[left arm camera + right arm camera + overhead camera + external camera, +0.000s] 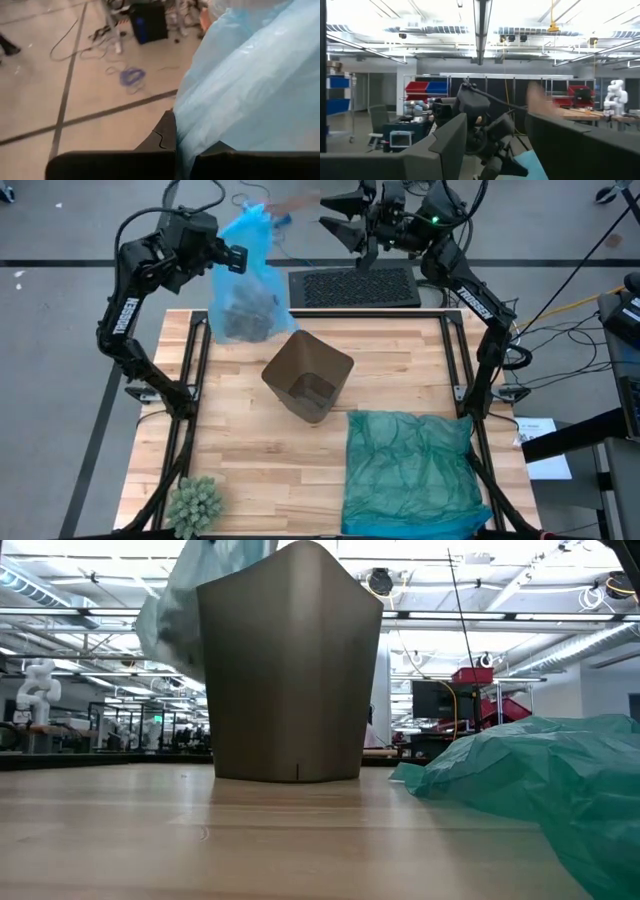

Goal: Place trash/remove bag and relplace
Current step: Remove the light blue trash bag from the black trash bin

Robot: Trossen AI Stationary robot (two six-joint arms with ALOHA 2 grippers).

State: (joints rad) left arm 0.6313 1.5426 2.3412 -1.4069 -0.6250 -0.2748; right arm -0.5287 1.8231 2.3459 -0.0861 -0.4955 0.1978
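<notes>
From above, the left gripper (238, 258) was closed on the upper part of the bag (245, 275), a light blue liner that hung raised over the far left edge of the table (250, 455), with a dark clump of trash (250, 308) showing through its lower half. The right gripper (345, 228) was up beyond the table's far edge, above a black mat (355, 286), its jaws half open and holding nothing; a blurred skin-toned streak, seemingly a person's arm (295, 204), reached toward the bag's top between the two grippers. A tan bin (307, 374) stood near the table's middle, bare inside, with a teal-green bag (410, 470) spread flat at the near right corner and a green spiky ball (195, 502) at the near left corner. At table height, the bin (290, 660) filled the middle of the picture, the blue bag (175, 610) hung behind it and off the wood, and the teal-green bag (540, 775) lay crumpled to one side. The left wrist camera showed the bag's (250, 85) blue plastic rising from between that arm's own dark fingers (110, 165), with floor and cables behind. The right wrist camera looked past its own parted fingers (445, 145) at the other arm's gripper (485, 135), a corner of blue plastic (530, 167) and a blurred hand (537, 97) farther off.
</notes>
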